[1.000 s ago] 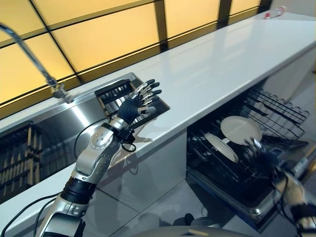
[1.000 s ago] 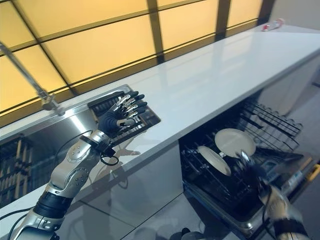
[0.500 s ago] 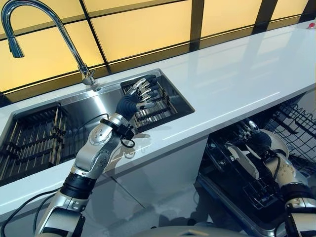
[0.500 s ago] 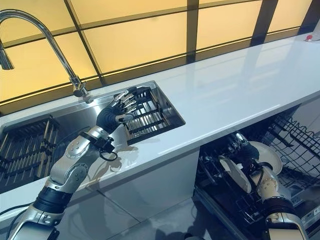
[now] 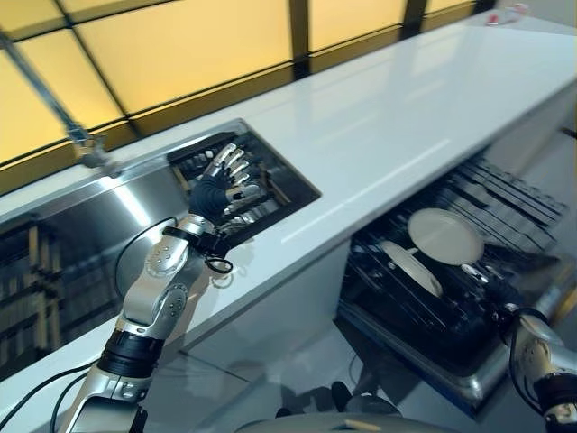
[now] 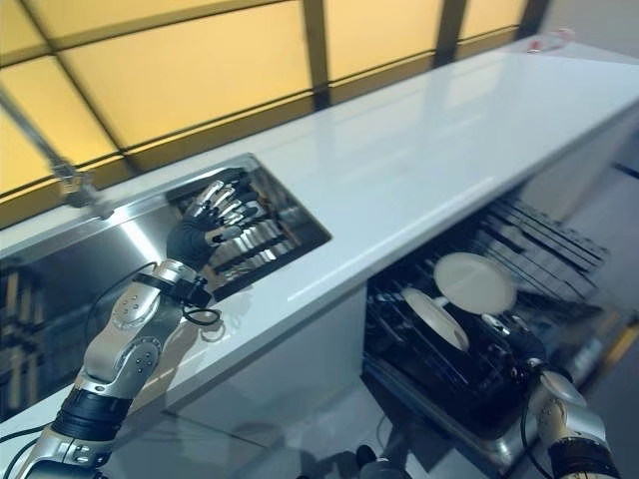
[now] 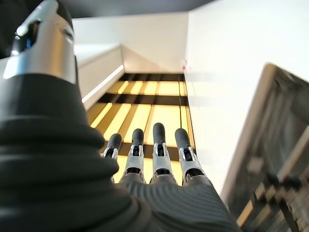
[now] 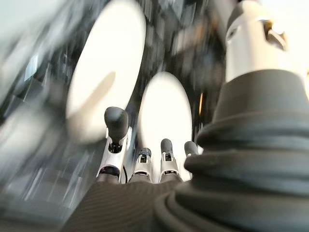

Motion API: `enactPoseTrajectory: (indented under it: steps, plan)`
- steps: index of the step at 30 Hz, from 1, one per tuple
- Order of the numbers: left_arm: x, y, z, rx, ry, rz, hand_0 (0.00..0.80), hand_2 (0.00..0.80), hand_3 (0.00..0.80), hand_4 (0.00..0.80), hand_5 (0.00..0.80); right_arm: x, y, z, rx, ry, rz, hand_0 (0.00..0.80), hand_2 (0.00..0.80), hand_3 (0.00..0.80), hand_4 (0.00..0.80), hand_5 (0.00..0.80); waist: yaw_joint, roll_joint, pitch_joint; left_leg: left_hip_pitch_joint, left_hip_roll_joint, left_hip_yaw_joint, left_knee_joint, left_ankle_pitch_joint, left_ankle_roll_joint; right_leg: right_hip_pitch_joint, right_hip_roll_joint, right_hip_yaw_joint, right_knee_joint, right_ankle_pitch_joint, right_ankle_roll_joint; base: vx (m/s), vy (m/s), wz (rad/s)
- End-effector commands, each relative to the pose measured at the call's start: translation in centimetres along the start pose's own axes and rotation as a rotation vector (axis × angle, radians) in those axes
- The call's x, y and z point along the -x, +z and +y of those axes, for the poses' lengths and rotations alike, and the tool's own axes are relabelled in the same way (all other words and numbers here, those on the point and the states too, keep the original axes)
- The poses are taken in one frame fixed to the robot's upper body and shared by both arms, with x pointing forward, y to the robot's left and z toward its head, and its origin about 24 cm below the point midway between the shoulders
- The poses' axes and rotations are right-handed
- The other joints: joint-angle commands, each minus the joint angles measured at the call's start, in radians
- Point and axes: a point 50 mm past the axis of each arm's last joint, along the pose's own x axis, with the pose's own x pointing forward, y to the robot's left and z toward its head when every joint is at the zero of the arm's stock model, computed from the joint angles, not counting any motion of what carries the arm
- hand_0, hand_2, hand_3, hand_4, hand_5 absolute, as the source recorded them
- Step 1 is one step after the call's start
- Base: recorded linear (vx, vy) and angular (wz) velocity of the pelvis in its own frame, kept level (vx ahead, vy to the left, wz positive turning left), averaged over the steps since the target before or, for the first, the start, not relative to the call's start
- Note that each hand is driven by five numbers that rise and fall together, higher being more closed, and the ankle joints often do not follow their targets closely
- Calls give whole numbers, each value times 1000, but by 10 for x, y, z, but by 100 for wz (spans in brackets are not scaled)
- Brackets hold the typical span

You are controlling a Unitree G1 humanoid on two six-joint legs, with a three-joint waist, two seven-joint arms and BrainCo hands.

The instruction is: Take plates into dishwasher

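White plates stand in the dishwasher rack (image 5: 505, 203): a round plate (image 5: 444, 236) leaning upright, and a second plate (image 5: 410, 267) tilted just beside it; both look seated already. Right hand (image 6: 526, 344) sits low by the rack's near edge, apart from both plates; its wrist view shows fingers (image 8: 112, 145) straight and nothing held. Left hand (image 5: 221, 185) hovers over the sink (image 5: 135, 212), above the dark drain rack (image 5: 261, 194), fingers (image 7: 157, 150) spread and empty, counter (image 5: 379, 126) just beside it.

By my reading the next step is drawing the right hand back from the plates to the dishwasher door's edge.

No plate can be made out in the sink; the drain rack's contents are too dark to tell; the right wrist view is smeared, so rack tines around the plates are unclear; the tap (image 5: 86, 149) is cut off at the frame edge.
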Motion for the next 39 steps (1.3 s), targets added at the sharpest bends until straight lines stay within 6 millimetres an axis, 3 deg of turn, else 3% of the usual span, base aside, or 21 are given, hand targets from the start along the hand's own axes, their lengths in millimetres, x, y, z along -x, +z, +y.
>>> enactPoseTrajectory:
  steps: [1,5,7,8,13,16,19,23,28,30,33,39]
  plan:
    - [-3,14,3,-67,50,-91,0,0,0,0,0,-3,36,-21,126,-282,-98,0,0,0,0,0,21,6,6,-20,-53,49,71,-100,72,-69,9,-173,115,-6,44,-159,19,-85]
    - [-6,23,5,-86,64,-108,0,0,0,0,0,-12,41,-24,218,-544,-47,0,0,0,0,0,86,21,35,-40,-29,73,116,-96,84,-92,-51,-291,316,-97,34,-123,-50,-92]
    - [-7,28,6,-93,66,-116,0,0,0,0,0,-13,36,-28,263,-671,-12,0,0,0,0,0,124,25,27,-64,-15,84,168,-107,85,-56,-99,-346,297,-124,20,-39,-150,-32]
    - [-6,29,9,-94,78,-122,0,0,0,0,0,-13,34,-28,276,-703,5,0,0,0,0,0,138,19,20,-73,-8,99,196,-122,78,-21,-99,-362,232,-114,21,-2,-230,-35]
    - [-1,23,16,-54,107,-104,0,0,0,0,0,-14,10,-22,353,-751,103,0,0,0,0,0,161,33,-1,-46,11,96,219,-144,56,52,-77,-365,139,-112,7,72,-158,-10]
    - [0,20,17,-46,105,-83,0,0,0,0,0,-9,-8,-37,398,-761,166,0,0,0,0,0,161,46,-7,-14,12,77,212,-148,50,63,-69,-378,187,-160,-5,111,-103,12]
    - [1,15,14,36,71,-46,0,0,0,0,0,-3,-14,-55,440,-780,192,0,0,0,0,0,158,59,10,-17,12,64,283,-170,42,50,-78,-411,292,-213,-23,48,-98,10]
    - [-5,17,5,69,40,-86,0,0,0,0,0,-3,-7,-64,446,-778,215,0,0,0,0,0,151,101,60,-84,2,71,435,-228,37,-24,-105,-447,474,-303,-51,-89,-21,15]
    - [-20,48,-2,41,9,-230,0,0,0,0,0,-12,5,-51,439,-767,273,0,0,0,0,0,147,110,157,-306,1,75,736,-334,64,-231,-139,-458,760,-410,-105,-336,-61,2]
    - [-26,57,-7,32,-4,-262,0,0,0,0,0,-16,2,-43,351,-718,313,0,0,0,0,0,155,107,177,-378,-2,63,836,-361,72,-290,-143,-467,845,-439,-125,-268,-97,11]
    - [-28,66,-10,23,-5,-296,0,0,0,0,0,-24,-5,-25,166,-542,310,0,0,0,0,0,165,105,207,-462,-4,46,980,-356,58,-342,-144,-479,943,-475,-147,-158,-87,14]
    - [-26,64,-8,-2,-20,-299,0,0,0,0,0,-37,-5,40,-416,205,130,0,0,0,0,0,172,97,232,-549,-9,23,1124,-317,32,-389,-131,-479,1033,-502,-168,-72,-52,0]
